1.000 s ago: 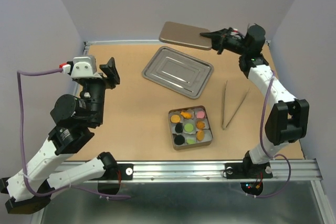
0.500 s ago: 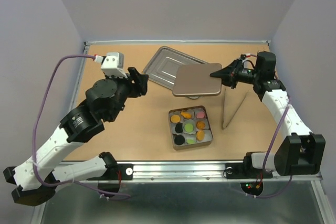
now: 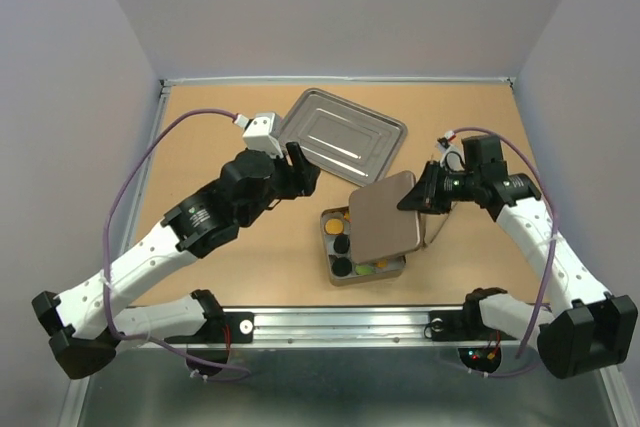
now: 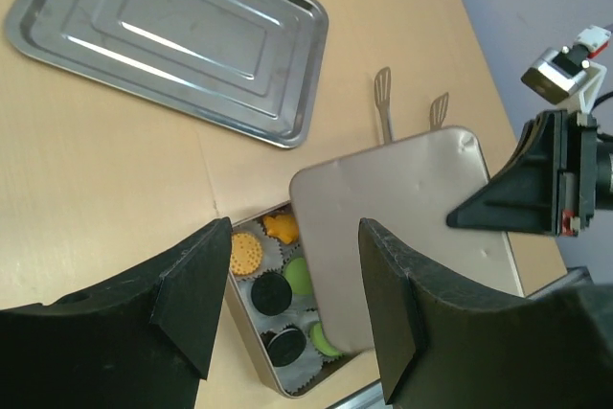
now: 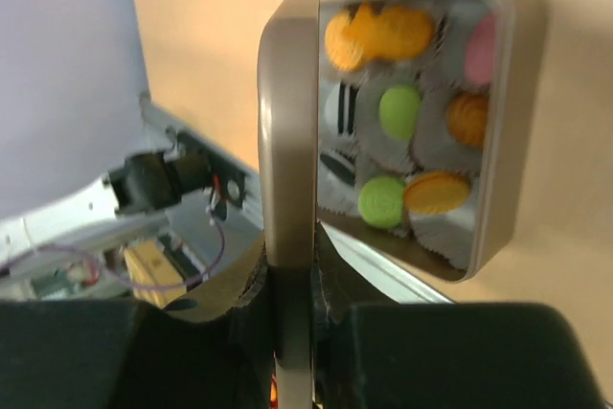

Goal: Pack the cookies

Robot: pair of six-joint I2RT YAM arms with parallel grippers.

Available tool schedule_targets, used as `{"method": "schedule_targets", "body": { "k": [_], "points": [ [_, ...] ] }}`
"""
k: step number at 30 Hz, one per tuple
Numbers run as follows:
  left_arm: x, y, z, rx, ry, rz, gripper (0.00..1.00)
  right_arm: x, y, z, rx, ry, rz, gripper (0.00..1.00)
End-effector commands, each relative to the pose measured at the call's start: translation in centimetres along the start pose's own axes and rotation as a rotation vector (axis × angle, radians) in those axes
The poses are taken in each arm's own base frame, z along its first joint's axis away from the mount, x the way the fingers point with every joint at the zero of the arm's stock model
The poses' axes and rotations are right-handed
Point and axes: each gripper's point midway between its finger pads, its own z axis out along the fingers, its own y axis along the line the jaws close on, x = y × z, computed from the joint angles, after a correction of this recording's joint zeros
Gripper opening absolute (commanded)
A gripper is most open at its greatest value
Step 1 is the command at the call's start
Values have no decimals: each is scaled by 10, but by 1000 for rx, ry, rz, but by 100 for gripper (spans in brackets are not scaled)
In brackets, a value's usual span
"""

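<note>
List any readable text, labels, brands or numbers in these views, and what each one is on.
No readable text in any view.
lid: plain surface, no print or label.
tray: bare metal, no marking visible.
cookies: the black ones show a faint pattern, too small to read.

– where's the tin (image 3: 327,247)?
– by the near edge, about midway along it, with the cookies (image 4: 247,253) inside.
– and the lid (image 3: 385,217)?
– tilted over the tin's right part, its right edge pinched by the right gripper (image 3: 410,201). the tongs (image 4: 383,107) poke out past its right side. the tray (image 3: 340,135) sits nearer the far edge, and the left gripper (image 3: 305,165) hangs between tray and tin.
</note>
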Motion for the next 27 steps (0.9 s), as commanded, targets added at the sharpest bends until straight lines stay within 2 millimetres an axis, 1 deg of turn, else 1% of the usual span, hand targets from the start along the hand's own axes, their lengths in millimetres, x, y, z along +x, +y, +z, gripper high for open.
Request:
{"method": "schedule_targets", "body": {
  "k": [1, 2, 4, 5, 7, 8, 9, 10, 12, 13, 14, 15, 18, 20, 22, 23, 24, 25, 26, 27],
  "points": [
    [-5, -19, 8, 65, -11, -46, 66, 37, 9, 7, -181, 70, -65, 0],
    [-5, -22, 9, 78, -14, -55, 65, 41, 12, 8, -241, 59, -73, 1],
    [-2, -21, 11, 79, -11, -67, 65, 46, 13, 8, -270, 60, -91, 0],
    [4, -21, 14, 82, -3, -79, 65, 53, 11, 11, -290, 76, -92, 0],
    [10, -20, 16, 84, 10, -88, 65, 58, 10, 14, -310, 96, -89, 0],
    [19, -17, 18, 79, 28, -94, 65, 58, 13, 14, -329, 93, -103, 0],
    [21, -17, 19, 81, 31, -102, 65, 62, 12, 15, -335, 99, -104, 0],
    [28, -13, 21, 73, 43, -106, 65, 62, 12, 16, -341, 101, -109, 0],
    [32, -14, 20, 88, 47, -131, 65, 59, 12, 18, -336, 90, -124, 0],
    [40, -11, 22, 83, 61, -134, 65, 59, 12, 19, -336, 87, -133, 0],
    [44, -11, 22, 91, 68, -142, 65, 57, 11, 20, -330, 79, -140, 0],
    [51, -10, 23, 100, 78, -155, 65, 55, 7, 23, -309, 69, -133, 1],
    [62, -10, 24, 117, 102, -184, 65, 49, 2, 29, -275, 57, -106, 1],
    [79, -6, 28, 114, 142, -188, 65, 42, 0, 35, -256, 58, -85, 0],
    [90, -3, 31, 109, 165, -196, 65, 37, -3, 40, -238, 57, -75, 0],
    [101, 2, 32, 98, 190, -200, 65, 36, -6, 44, -227, 66, -66, 0],
    [108, 4, 35, 95, 205, -203, 65, 34, -7, 45, -219, 63, -67, 0],
    [114, 6, 37, 94, 219, -205, 65, 34, -10, 47, -212, 65, -67, 0],
    [128, 11, 37, 93, 255, -209, 66, 35, -14, 49, -196, 66, -62, 0],
    [132, 10, 39, 107, 262, -216, 67, 36, -19, 51, -183, 67, -57, 0]
  ]
}}
